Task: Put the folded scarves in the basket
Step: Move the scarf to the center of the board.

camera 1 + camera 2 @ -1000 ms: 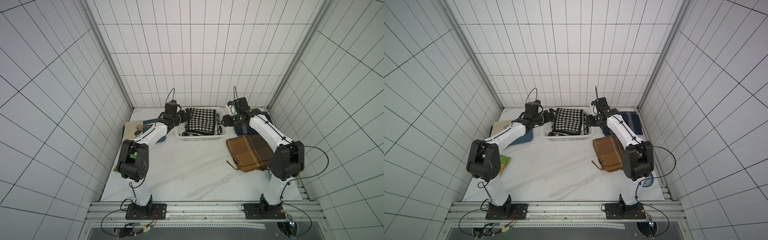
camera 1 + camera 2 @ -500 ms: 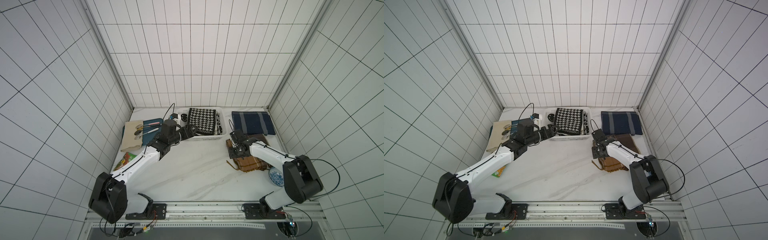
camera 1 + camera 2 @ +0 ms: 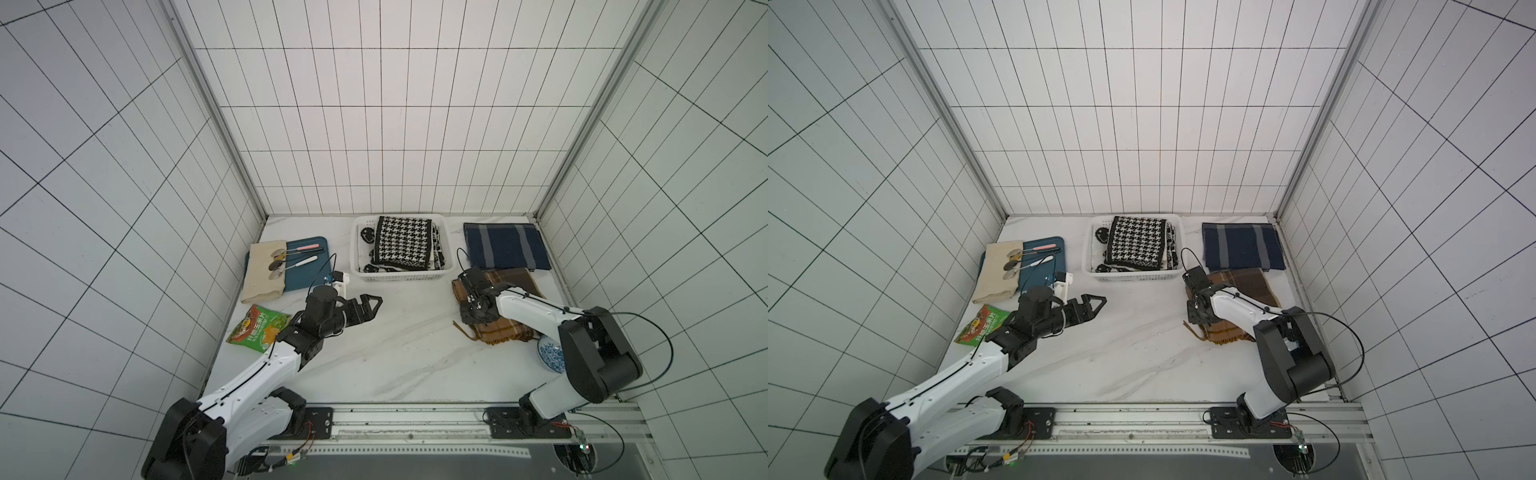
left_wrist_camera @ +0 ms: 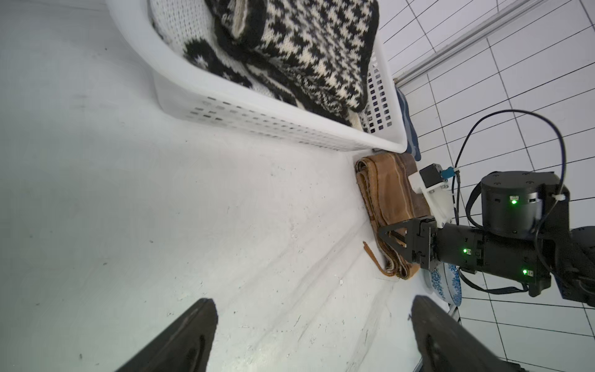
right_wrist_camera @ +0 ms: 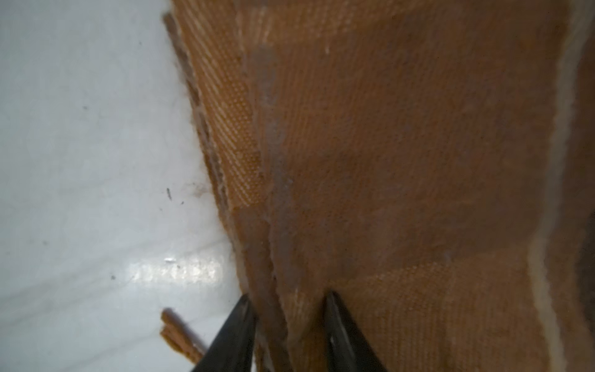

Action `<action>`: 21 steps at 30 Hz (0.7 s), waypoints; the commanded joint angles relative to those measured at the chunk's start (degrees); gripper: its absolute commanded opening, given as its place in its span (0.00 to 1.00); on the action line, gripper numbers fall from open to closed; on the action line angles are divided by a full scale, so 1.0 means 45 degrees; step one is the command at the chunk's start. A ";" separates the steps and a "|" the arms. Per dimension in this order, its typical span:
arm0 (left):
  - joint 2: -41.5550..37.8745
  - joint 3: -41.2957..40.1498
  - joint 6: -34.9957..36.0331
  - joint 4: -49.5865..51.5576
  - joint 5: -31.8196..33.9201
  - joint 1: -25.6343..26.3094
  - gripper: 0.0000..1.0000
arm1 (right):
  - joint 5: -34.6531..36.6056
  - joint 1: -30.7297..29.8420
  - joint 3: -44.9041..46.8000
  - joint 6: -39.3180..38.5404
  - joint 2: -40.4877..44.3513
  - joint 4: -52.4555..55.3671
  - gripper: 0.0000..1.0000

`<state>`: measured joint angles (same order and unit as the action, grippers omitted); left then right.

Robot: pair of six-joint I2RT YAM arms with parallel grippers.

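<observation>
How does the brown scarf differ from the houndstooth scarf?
The brown scarf lies on the table; the houndstooth scarf lies in the basket. The brown scarf is plaid; the houndstooth scarf is black and white. The right gripper is closing on the brown scarf's edge; no gripper touches the houndstooth scarf. Both are folded.

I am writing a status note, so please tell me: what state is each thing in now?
brown scarf, folded, lying on the table.
right claw, closing on the brown scarf's edge.
left claw, open, empty, above the table.
basket, holding a folded houndstooth scarf.
navy scarf, folded flat, beside the basket.
</observation>
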<state>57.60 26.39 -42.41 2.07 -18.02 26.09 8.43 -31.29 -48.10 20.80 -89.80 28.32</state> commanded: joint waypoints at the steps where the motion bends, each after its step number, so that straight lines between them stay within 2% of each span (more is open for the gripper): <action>1: 0.0219 -0.0273 0.0362 -0.0407 -0.0281 -0.0104 0.98 | -0.0469 -0.0265 0.0475 0.0334 -0.0234 -0.0261 0.28; 4: 0.0747 -0.0617 0.0418 -0.1449 -0.2153 -0.0604 0.98 | -0.1062 -0.0655 0.0496 0.0441 -0.0507 -0.0474 0.19; 7: 0.1214 -0.1021 -0.0008 -0.2679 -0.3510 -0.1188 0.98 | -0.1649 -0.1655 0.0434 0.0879 -0.0479 -0.0884 0.17; 15: 0.1563 -0.0982 0.0451 -0.1905 -0.1799 -0.0666 0.97 | -0.2828 -0.4897 -0.0393 0.2315 -0.0751 -0.2113 0.23; 18: 0.2350 -0.0794 0.0607 -0.1998 -0.1723 -0.0121 0.98 | -0.3600 -0.5585 -0.0687 0.2603 -0.0865 -0.3052 0.40; 21: 0.2985 -0.0796 0.0384 -0.2342 -0.1716 0.0277 0.97 | -0.4959 -0.5693 -0.0641 0.2712 -0.0718 -0.4290 0.47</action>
<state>69.30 22.09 -41.15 -6.26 -26.76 26.04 -6.66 -56.34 -49.47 30.83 -92.60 14.13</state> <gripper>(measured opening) 0.975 0.457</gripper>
